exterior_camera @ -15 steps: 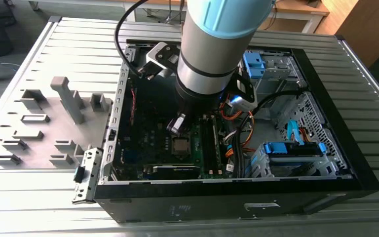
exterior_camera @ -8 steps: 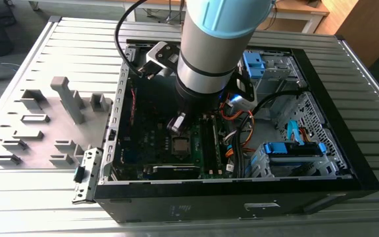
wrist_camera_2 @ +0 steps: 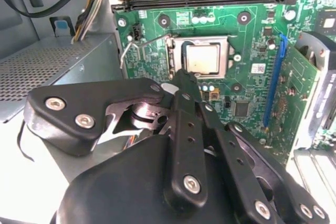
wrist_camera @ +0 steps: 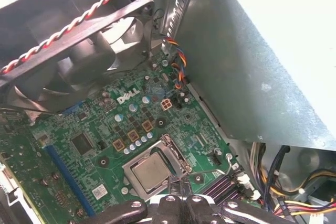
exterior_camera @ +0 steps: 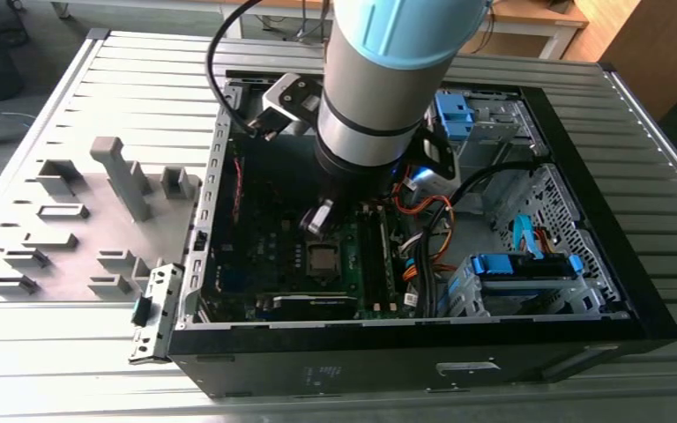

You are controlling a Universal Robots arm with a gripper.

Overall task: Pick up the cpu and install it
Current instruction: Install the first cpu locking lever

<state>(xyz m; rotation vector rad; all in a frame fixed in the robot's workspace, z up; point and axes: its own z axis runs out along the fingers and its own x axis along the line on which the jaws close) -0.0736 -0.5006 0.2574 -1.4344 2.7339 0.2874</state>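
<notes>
Now the gripper hangs just above the chip in its socket; its fingers look closed together, holding nothing.

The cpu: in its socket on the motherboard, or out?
In. The cpu lies flat inside the socket frame in both wrist views; the gripper sits just beside it, not holding it.

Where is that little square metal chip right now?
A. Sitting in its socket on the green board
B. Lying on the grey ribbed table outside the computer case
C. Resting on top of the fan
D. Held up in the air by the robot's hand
A: in both wrist views the cpu lies flat inside the square socket frame on the green motherboard, with the hand just beside it.
</notes>
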